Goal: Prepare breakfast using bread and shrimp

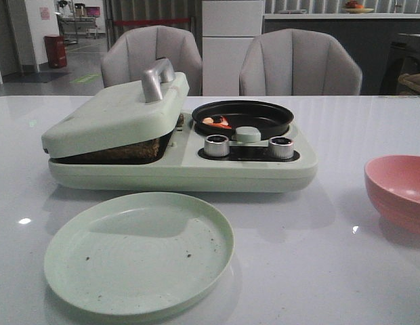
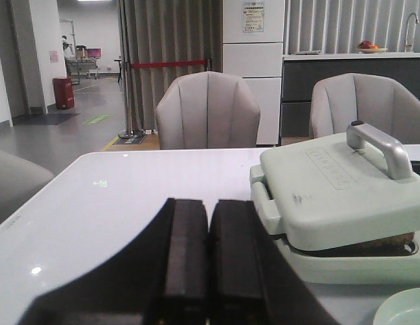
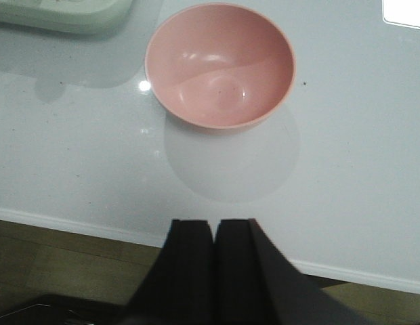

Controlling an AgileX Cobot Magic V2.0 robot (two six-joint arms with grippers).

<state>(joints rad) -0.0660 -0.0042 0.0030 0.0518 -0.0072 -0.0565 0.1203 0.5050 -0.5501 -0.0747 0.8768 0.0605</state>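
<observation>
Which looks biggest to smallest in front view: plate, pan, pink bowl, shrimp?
1. Plate, though it sits nearest the camera, so part of that is nearness.
2. Pan.
3. Pink bowl, cut off by the frame edge, so unsure against the pan.
4. Shrimp.

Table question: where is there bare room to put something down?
Bare table lies between the green plate and the pink bowl, and also left of the cooker, out to the table's edge. The plate and bowl themselves hold nothing but crumbs. It is tighter between the cooker's front and the plate, which nearly meet.
</observation>
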